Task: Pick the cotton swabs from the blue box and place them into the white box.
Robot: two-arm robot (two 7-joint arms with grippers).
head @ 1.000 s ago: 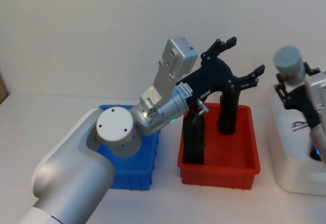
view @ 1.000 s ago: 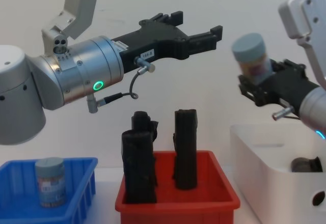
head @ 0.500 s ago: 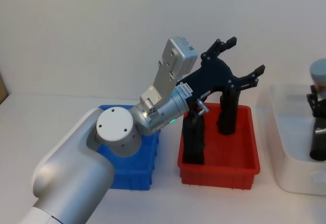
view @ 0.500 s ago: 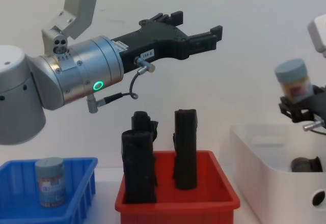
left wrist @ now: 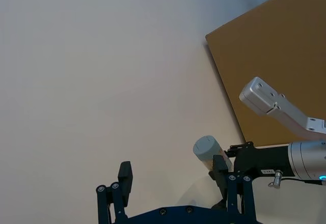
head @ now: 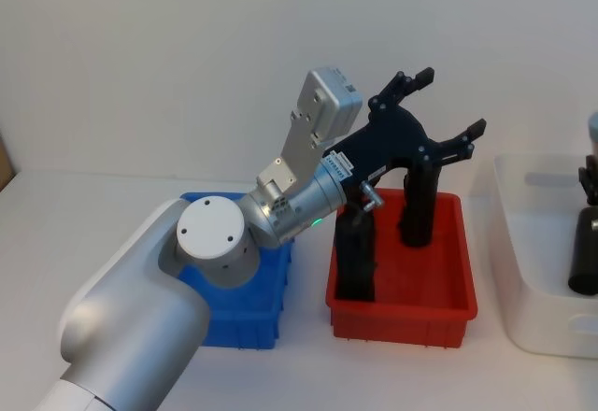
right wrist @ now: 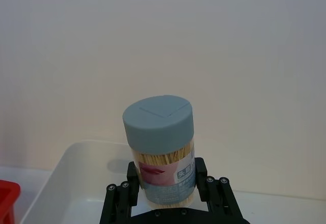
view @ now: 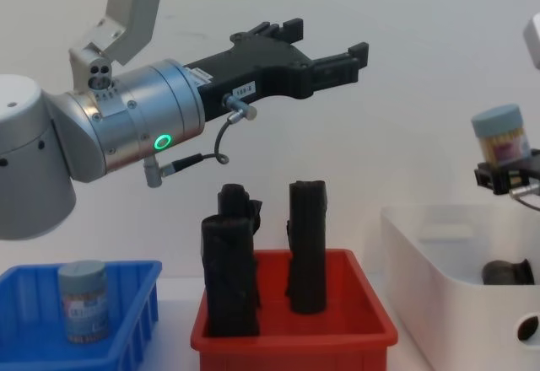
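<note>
My right gripper [view: 506, 174] is shut on a cotton swab jar [view: 504, 135] with a grey-blue top, holding it upright in the air above the white box [view: 439, 253]. In the right wrist view the fingers clamp the jar [right wrist: 160, 147] on both sides, and the white box [right wrist: 66, 168] lies below. A second jar [view: 83, 301] stands in the blue box [view: 126, 274] at the left. My left gripper [view: 325, 40] hangs open and empty high above the red bin.
A red bin [view: 287, 337] between the two boxes holds tall black upright rolls [view: 308, 244]. A dark object [view: 506, 271] lies inside the white box. My left arm [head: 215, 233] covers much of the blue box [head: 245, 322] in the head view.
My right gripper has carried the jar to the right and lower, to a spot over the white box. The left arm has stayed still.
</note>
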